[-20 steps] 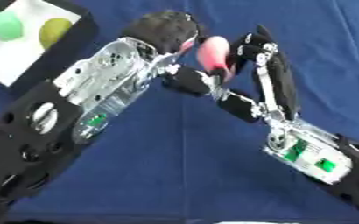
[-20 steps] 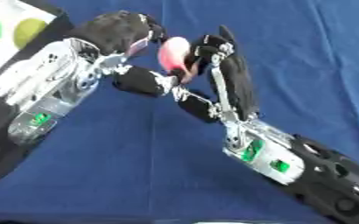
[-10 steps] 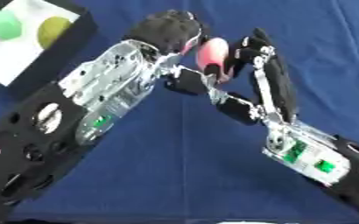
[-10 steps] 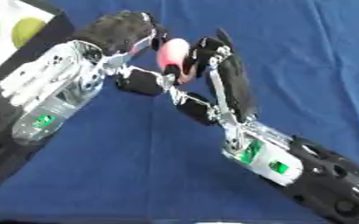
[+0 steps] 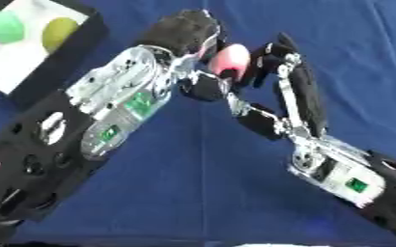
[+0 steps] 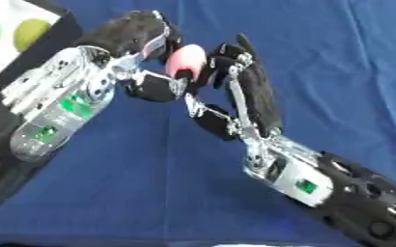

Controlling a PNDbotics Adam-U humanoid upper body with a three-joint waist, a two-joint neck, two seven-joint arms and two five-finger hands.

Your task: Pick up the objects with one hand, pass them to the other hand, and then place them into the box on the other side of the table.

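Note:
A pink egg-shaped object [image 5: 229, 61] is held above the blue table between both hands. My right hand [image 5: 292, 91] comes up from the lower right; its fingertips [image 5: 269, 51] and thumb [image 5: 208, 87] pinch the object from the right and from below. My left hand [image 5: 183, 33] reaches in from the lower left, its dark fingers curled against the object's left and upper side. Part of the object is hidden behind the left hand. The black box [image 5: 90, 37] with a white floor stands at the top left.
In the box lie a green object [image 5: 5, 26] and a yellow-green object [image 5: 59, 29]. A blue cloth [image 5: 193, 173] covers the table. My left forearm [image 5: 83, 130] crosses the lower left, and my right forearm [image 5: 362, 183] fills the lower right.
My left hand has closed in slightly on the pink object. The object and my right hand have stayed almost where they were.

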